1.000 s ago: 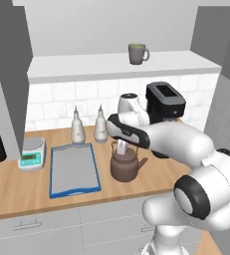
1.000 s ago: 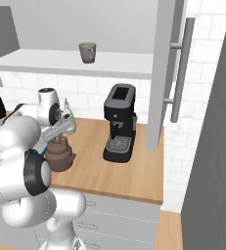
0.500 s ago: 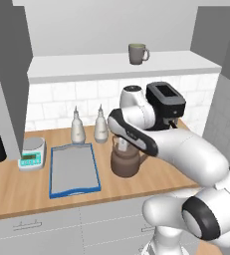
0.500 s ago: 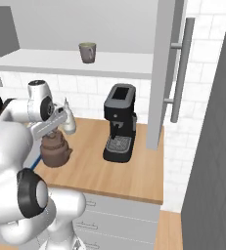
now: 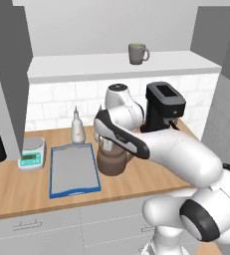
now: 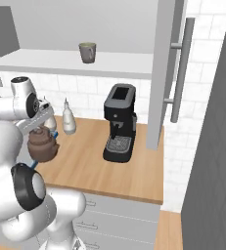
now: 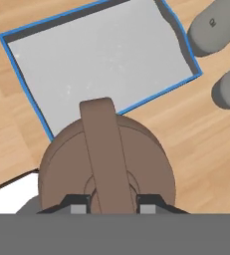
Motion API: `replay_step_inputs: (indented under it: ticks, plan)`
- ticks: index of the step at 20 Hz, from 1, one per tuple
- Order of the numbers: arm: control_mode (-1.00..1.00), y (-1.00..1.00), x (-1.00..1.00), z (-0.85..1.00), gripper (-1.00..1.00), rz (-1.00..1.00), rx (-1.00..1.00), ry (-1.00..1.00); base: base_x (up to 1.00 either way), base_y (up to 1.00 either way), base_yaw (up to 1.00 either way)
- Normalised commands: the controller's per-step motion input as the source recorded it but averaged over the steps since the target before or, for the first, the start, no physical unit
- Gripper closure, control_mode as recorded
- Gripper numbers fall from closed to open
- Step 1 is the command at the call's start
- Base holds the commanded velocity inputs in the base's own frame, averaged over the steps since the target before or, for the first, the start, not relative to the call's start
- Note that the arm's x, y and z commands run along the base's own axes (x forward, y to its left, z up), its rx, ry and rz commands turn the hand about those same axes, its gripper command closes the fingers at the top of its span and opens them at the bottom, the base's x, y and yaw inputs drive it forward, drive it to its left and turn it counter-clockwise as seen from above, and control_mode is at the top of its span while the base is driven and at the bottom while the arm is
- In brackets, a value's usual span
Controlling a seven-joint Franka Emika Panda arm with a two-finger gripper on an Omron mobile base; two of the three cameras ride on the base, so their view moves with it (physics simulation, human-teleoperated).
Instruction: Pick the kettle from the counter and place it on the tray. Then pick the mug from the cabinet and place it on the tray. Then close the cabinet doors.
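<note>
You're on step one: the tool (image 7: 109, 208) grips the kettle (image 5: 111, 158) by its handle, just above the desk (image 5: 17, 189). Carry it toward 9 o'clock onto the tray (image 5: 54, 187).

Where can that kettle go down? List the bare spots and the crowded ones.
The tray is bare inside its blue rim, beside the kettle that the hand straddles. The counter lies bare between kettle and coffee machine. Crowded: the back wall, with scale and bottle.
</note>
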Motion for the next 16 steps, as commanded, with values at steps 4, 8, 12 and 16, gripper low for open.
replay_step_inputs:
  ticks: [4,8,12,16]
  plan:
    - [-1.00,0.61,0.28,0.00,1.00,0.00,0.00,0.00,0.00,0.00,0.00]
    - [-1.00,0.53,0.40,0.00,1.00,0.00,0.00,0.00,0.00,0.00,0.00]
    - [-1.00,0.49,0.43,0.00,1.00,0.00,0.00,0.00,0.00,0.00,0.00]
    - [-1.00,0.48,0.43,-0.02,1.00,0.00,0.00,0.00,0.00,0.00,0.00]
